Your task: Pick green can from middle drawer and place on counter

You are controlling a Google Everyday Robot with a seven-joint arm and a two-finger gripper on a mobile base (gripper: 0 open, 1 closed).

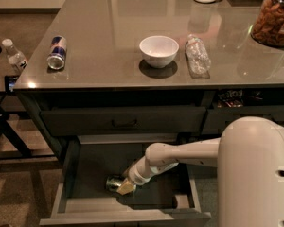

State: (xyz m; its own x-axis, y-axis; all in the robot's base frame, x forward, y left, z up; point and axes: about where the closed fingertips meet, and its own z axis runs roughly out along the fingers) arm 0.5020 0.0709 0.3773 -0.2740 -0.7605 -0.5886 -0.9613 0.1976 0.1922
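The green can [113, 184] lies on its side on the flat bottom of the open middle drawer [132, 216], left of centre, its silver end facing left. My gripper [126, 187] reaches down into the drawer from the right on a white arm and sits over the can's right half, its tan fingertips closing around it. The counter [109, 37] is the glossy grey-brown top above the drawers.
On the counter are a blue-and-silver can [57, 52] lying at the left, a white bowl [159, 50] in the middle, a crushed clear plastic bottle [198, 56] beside it, and a snack jar [276, 17] at the far right. A small bottle [14, 55] stands off the left edge.
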